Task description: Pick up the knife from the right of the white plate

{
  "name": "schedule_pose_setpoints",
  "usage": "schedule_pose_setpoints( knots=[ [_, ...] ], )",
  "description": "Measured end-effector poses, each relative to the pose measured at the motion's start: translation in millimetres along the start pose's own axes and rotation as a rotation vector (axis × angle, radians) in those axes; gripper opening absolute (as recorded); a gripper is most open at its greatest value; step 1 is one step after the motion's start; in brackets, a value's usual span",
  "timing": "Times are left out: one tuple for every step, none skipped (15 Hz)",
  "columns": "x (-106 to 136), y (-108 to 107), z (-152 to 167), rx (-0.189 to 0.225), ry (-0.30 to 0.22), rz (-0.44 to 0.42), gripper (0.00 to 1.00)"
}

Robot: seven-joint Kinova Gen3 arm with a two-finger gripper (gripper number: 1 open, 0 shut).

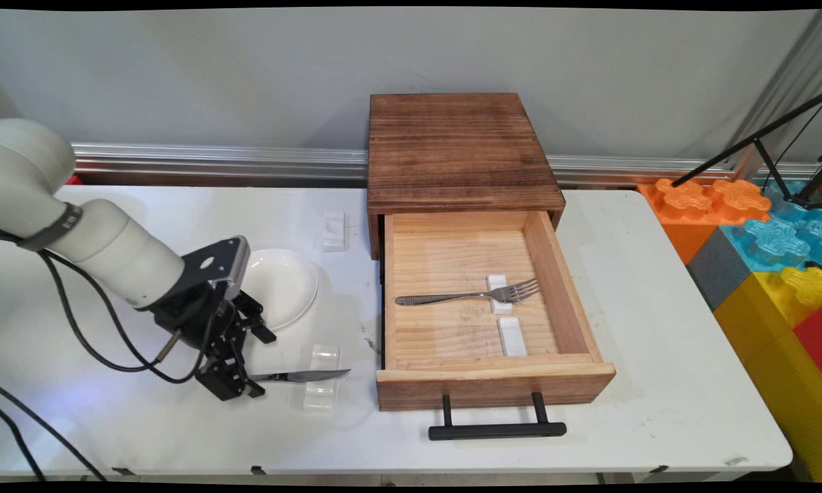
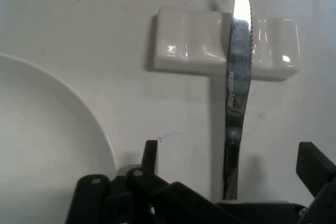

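Note:
A steel table knife (image 1: pixel 301 375) (image 2: pixel 237 103) lies on the white table with its serrated blade across a small white cutlery rest (image 1: pixel 320 387) (image 2: pixel 189 48). My black gripper (image 1: pixel 259 370) (image 2: pixel 232 157) is low over the knife's handle end and stands open, with one finger on each side of the handle and not touching it. A white plate (image 1: pixel 280 284) (image 2: pixel 47 145) sits just behind the gripper.
A wooden box (image 1: pixel 458 150) stands at the back, its drawer (image 1: pixel 561 281) pulled out towards the front by a black handle (image 1: pixel 496 430). In the drawer, a fork (image 1: pixel 465 296) rests on one of two white rests (image 1: pixel 512 335). Another white rest (image 1: pixel 334 230) lies behind the plate.

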Motion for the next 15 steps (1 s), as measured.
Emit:
schedule_pose_setpoints(
  knots=[
    [2.1,0.6,3.0,0.003,-0.004,0.003,1.00],
    [3.9,1.2,5.6,0.007,-0.008,0.005,1.00],
    [5.5,1.6,7.5,0.010,-0.011,0.008,1.00],
    [6.9,2.2,9.3,0.012,-0.015,0.011,1.00],
    [7.9,2.9,10.9,0.015,-0.019,0.015,1.00],
    [8.6,3.4,12.0,0.017,-0.022,0.017,1.00],
    [9.5,4.0,13.1,0.019,-0.025,0.020,1.00],
    [10.1,4.5,14.2,0.021,-0.028,0.023,1.00],
    [10.6,5.0,15.1,0.023,-0.030,0.025,1.00],
    [11.0,5.5,16.1,0.025,-0.034,0.026,1.00],
    [11.5,5.9,17.2,0.027,-0.036,0.027,1.00],
    [11.9,6.3,18.0,0.029,-0.037,0.027,1.00],
    [12.4,6.7,18.9,0.031,-0.039,0.027,1.00],
    [13.1,7.0,19.6,0.032,-0.039,0.028,1.00],
    [13.5,7.4,20.1,0.033,-0.040,0.029,1.00]
  ],
)
